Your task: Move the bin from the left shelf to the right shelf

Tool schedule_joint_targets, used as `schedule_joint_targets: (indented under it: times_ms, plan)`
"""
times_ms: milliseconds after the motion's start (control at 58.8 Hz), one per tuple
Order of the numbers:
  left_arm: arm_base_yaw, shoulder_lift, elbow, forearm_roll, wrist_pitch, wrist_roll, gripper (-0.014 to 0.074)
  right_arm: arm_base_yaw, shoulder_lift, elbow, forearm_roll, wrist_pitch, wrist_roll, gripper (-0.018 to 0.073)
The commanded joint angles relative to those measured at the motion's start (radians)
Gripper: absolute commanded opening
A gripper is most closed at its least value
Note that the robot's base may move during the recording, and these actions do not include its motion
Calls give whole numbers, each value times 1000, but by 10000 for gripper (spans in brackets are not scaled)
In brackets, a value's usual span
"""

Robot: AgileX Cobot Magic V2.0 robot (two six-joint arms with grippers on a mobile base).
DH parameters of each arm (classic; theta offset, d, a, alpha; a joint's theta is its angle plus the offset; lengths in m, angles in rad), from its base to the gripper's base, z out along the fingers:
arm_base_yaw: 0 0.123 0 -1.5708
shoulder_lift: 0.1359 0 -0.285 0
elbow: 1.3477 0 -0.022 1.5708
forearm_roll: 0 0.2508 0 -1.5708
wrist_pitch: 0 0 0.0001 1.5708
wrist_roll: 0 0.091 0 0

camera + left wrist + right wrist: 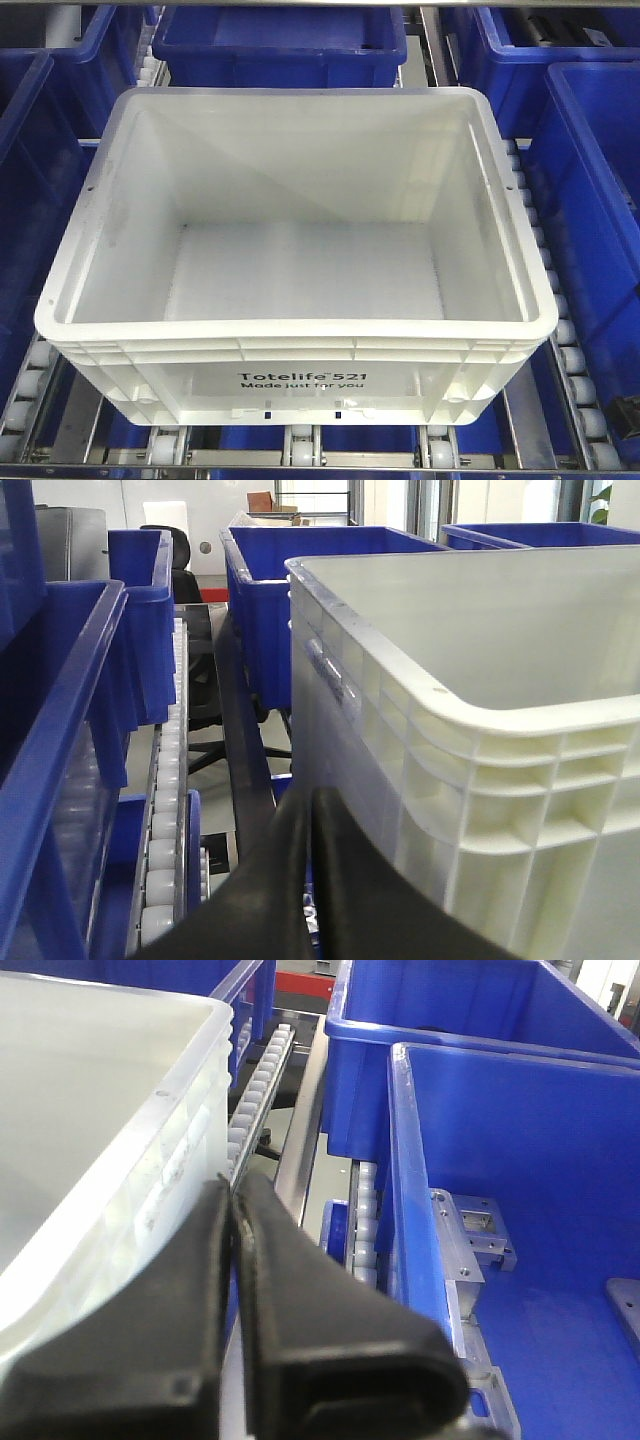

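The white bin [300,330] with the black print "Totelife 521" stands empty on the roller shelf, filling the middle of the front view. Only a bit of my right gripper shows in that view, at the lower right edge. In the left wrist view my left gripper [312,798] is shut with nothing in it, its black fingers pressed together just left of the bin's ribbed side [470,780]. In the right wrist view my right gripper [235,1188] is also shut and empty, right beside the bin's right wall [110,1160].
Dark blue bins [600,190] flank the white one on both sides and behind [280,45]. Roller tracks [255,1090] and metal rails [235,720] run between the lanes. A blue bin [520,1220] with a metal bracket inside lies right of my right gripper.
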Motion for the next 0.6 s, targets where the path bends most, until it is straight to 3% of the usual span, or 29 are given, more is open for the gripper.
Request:
schedule_joint_targets:
  times_ms: [0, 425, 578]
  plan:
    - [-5, -3, 13, -4, -70, -8, -6, -1, 5, -29, -6, -75, -9, -8]
    - [-5, -3, 13, -4, -70, -8, -6, -1, 0, -29, -8, -74, -10, -8]
    - [-5, -3, 13, -4, -70, -8, -6, 1, -104, 20, -41, 58, -10, -8]
